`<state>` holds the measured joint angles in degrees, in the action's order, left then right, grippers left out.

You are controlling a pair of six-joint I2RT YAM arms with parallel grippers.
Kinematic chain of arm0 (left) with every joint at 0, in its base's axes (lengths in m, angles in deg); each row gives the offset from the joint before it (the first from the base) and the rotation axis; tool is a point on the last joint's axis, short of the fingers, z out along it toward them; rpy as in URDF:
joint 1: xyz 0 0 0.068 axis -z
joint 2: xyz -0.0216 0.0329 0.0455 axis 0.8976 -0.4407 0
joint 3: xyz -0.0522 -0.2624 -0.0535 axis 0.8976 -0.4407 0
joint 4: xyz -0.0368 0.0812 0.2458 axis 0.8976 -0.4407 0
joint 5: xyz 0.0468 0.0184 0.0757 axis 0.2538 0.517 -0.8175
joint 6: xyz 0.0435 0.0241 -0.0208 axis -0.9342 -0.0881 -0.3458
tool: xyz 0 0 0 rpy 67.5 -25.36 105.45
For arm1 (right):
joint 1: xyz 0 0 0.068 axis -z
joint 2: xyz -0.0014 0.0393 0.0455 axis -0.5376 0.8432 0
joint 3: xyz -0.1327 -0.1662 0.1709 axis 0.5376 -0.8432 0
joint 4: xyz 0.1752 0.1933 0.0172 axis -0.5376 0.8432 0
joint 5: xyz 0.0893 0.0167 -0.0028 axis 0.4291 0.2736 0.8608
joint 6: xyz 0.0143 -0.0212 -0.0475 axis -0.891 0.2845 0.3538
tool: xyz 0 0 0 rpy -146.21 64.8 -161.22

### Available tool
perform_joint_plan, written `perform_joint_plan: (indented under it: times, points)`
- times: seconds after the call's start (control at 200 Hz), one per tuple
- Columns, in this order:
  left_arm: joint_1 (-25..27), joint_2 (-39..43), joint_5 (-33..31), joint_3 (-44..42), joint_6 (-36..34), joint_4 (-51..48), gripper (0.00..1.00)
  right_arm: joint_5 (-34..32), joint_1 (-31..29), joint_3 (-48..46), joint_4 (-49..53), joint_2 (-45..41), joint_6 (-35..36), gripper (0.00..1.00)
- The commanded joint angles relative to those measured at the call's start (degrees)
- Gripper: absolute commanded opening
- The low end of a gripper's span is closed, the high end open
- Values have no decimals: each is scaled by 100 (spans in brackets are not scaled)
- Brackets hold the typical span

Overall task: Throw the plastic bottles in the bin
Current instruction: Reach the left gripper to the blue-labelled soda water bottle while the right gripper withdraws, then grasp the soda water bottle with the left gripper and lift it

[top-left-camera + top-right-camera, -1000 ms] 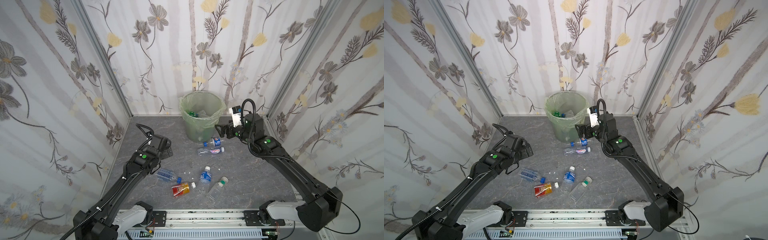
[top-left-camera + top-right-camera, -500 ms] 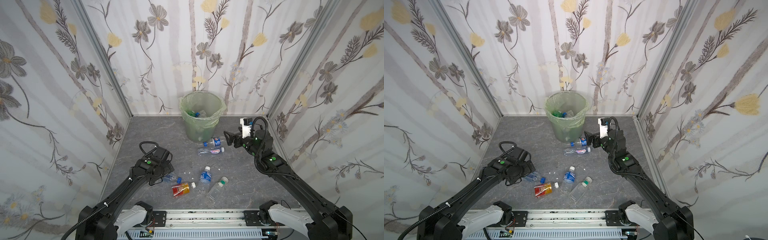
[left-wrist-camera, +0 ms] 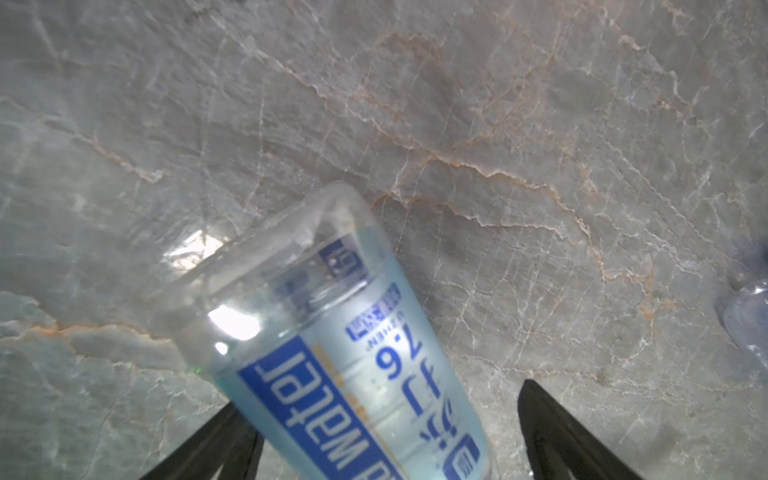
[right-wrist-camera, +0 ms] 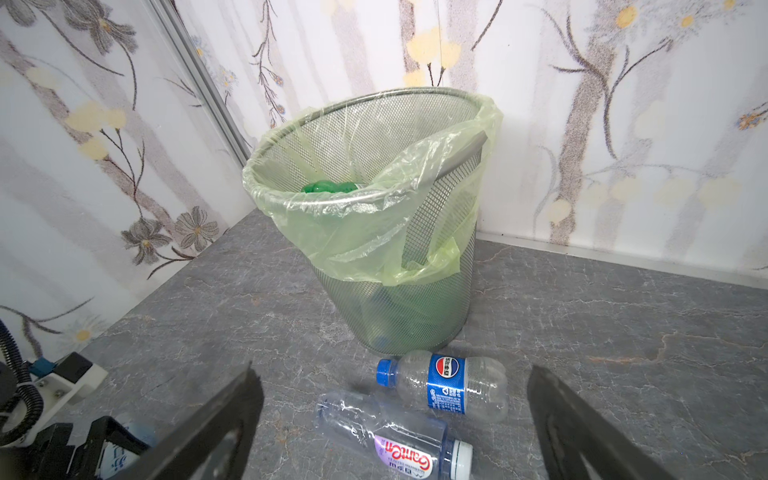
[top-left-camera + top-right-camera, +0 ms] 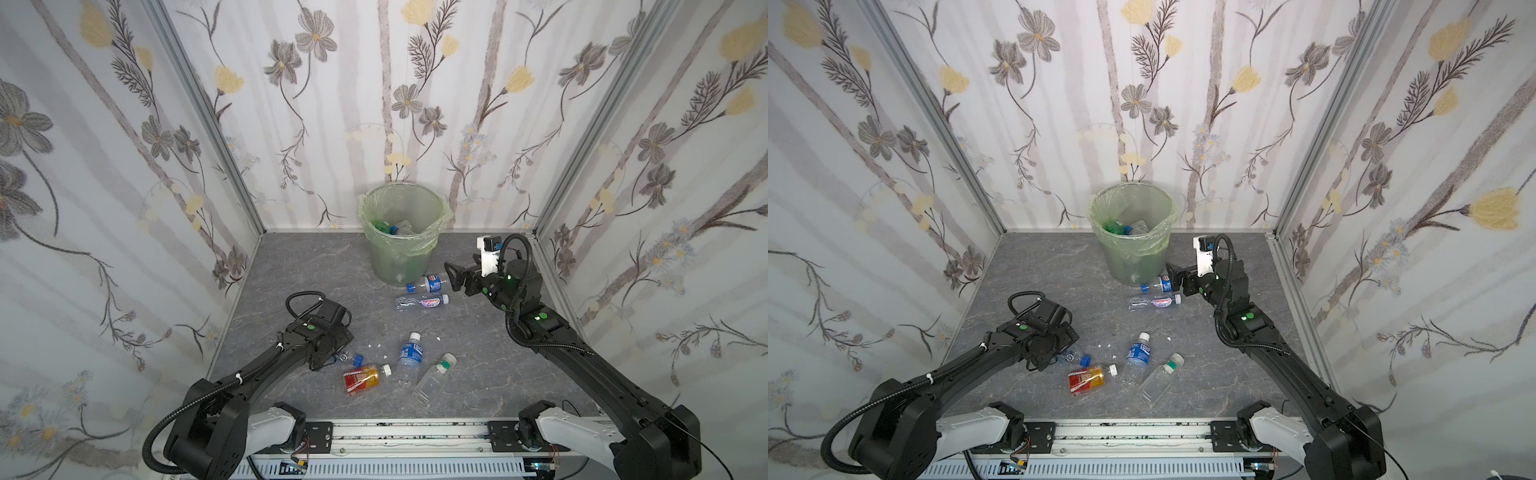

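The bin (image 5: 394, 258) (image 5: 1133, 259) (image 4: 399, 303), a mesh bucket with a green liner, stands at the back wall with a green bottle (image 5: 380, 226) and other bottles inside. My left gripper (image 3: 384, 397) (image 5: 330, 360) is low over a blue-labelled bottle (image 3: 353, 374) lying on the floor. Its open jaws straddle the bottle, and one finger stands clear of it. My right gripper (image 4: 392, 370) (image 5: 455, 276) (image 5: 1177, 276) is open and empty just right of a Pepsi bottle (image 5: 430, 284) (image 4: 451, 384) at the bin's foot. A purple-labelled bottle (image 5: 422, 301) (image 4: 395, 440) lies beside it.
Near the front lie an orange-red bottle (image 5: 361, 377), a blue-labelled bottle (image 5: 410, 357) and a clear label-less bottle (image 5: 434, 380). White scraps (image 5: 376, 345) dot the grey floor. Papered walls close in three sides, and a metal rail (image 5: 407, 432) runs along the front.
My left arm has dropped onto the blue-labelled bottle and its jaws have narrowed a little. My right gripper has drawn back a little from the bin and stays raised by the Pepsi bottle.
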<state>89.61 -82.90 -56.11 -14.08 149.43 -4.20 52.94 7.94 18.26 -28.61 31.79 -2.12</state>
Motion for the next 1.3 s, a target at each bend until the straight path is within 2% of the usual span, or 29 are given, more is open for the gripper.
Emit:
perform_joint_plan:
  times: [0.0, 0.165, 0.505, 0.575, 0.695, 0.819, 0.889, 0.954, 1.164, 1.294]
  points:
    - [-9, -249, -223, 124, -80, 428, 88, -35, -3, -30, -29, -13, -33, 100]
    - [-44, -452, -501, 203, -370, 539, 74, -119, 10, -52, 47, -81, -49, 100]
    - [-62, -1305, -499, 557, -1235, 699, 65, -211, 9, -117, 273, -313, -130, 100]
    - [-87, -1299, -520, 648, -1419, 683, 58, -266, 11, -142, 351, -403, -129, 100]
    - [-140, -1204, -633, 805, -1634, 676, 40, -346, 11, -209, 426, -517, -137, 100]
    - [-176, -1041, -660, 1080, -2018, 663, 37, -360, 6, -280, 520, -598, -206, 100]
    - [-185, -902, -520, 1347, -2464, 650, 37, -274, 9, -351, 590, -627, -239, 100]
    - [-185, -740, -509, 1728, -2797, 619, 37, -212, 6, -389, 715, -620, -282, 99]
    - [-183, -245, -1019, 3160, -3367, 636, 37, -170, 6, -463, 1045, -613, -537, 96]
    - [-185, -262, -869, 4196, -3755, 679, 36, -165, 10, -740, 906, -730, -739, 95]
